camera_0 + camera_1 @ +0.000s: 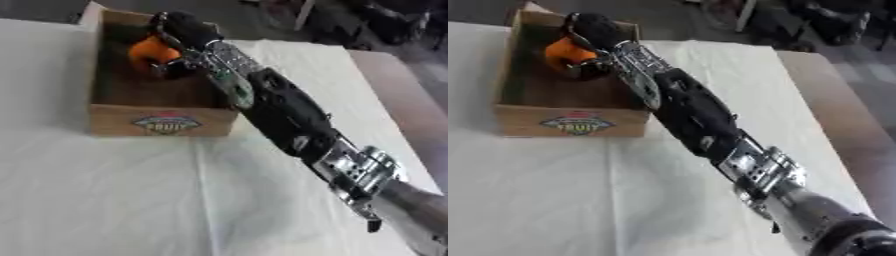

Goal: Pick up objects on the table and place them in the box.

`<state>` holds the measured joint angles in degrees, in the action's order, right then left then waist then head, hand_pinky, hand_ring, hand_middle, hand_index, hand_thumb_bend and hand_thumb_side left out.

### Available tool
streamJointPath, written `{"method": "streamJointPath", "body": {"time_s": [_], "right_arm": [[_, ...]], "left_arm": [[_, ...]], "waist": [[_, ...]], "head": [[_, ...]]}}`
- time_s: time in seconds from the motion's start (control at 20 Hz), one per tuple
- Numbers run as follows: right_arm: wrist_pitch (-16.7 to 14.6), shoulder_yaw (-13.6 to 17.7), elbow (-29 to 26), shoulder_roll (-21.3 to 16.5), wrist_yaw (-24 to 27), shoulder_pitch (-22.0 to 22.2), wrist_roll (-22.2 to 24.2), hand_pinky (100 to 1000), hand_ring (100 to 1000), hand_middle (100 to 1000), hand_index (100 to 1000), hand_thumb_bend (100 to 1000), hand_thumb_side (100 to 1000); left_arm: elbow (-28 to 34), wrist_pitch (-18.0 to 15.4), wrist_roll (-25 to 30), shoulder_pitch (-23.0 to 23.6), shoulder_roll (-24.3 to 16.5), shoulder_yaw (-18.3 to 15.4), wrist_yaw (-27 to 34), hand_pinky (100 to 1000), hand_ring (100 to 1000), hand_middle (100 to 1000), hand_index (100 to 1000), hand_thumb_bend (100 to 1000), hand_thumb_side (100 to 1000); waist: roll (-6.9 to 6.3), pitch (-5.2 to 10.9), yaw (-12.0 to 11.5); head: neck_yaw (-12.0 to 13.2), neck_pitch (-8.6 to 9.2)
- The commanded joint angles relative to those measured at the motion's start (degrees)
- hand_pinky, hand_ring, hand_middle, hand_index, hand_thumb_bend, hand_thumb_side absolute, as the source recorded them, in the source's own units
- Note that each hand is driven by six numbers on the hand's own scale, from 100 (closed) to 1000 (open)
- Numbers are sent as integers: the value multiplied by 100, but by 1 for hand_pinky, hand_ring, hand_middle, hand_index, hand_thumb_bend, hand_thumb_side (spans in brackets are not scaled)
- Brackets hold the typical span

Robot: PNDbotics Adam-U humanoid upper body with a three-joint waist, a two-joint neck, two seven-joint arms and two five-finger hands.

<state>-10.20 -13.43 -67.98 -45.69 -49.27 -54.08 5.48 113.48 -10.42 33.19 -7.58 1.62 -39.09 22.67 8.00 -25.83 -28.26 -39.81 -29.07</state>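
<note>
A wooden box (162, 122) with a "FRUIT" label on its front wall stands at the back left of the white-covered table. My right arm stretches diagonally from the lower right across the table to the box. My right hand (182, 27) hangs over the box's far middle part, its fingers curled round an orange round object (149, 51). The object sits inside the box's outline, above its floor; whether it touches the floor I cannot tell. My left hand shows in neither view.
The white cloth (105, 195) covers the table in front of and left of the box. The table's right edge (398, 115) runs diagonally, with floor beyond. Dark clutter lies past the far edge.
</note>
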Motion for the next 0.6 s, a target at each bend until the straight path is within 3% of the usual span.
{"method": "streamJointPath", "body": {"time_s": [0.05,0.35,0.55,0.6], "right_arm": [[-265,111,89,-121,-318,-94,269,804,753,640,833,100,202],[-499,323,73,-148,-858,-180,972,830,804,729,903,100,198],[-631,449,-65,-180,-902,-259,1443,840,818,752,935,100,195],[-631,466,-97,-192,-896,-281,1498,849,832,776,989,100,163]], "left_arm": [[111,-39,46,62,-4,-47,-101,402,479,499,563,100,675],[111,-74,22,46,-31,-66,-138,402,479,499,563,100,675],[111,-84,7,44,-36,-83,-163,402,478,499,562,100,676],[111,-82,8,40,-37,-82,-168,402,479,499,562,100,676]], "waist": [[-35,75,-5],[-8,92,4],[15,86,7],[20,85,10]], "head": [[41,-20],[14,-55],[-24,-96],[-38,-101]]}}
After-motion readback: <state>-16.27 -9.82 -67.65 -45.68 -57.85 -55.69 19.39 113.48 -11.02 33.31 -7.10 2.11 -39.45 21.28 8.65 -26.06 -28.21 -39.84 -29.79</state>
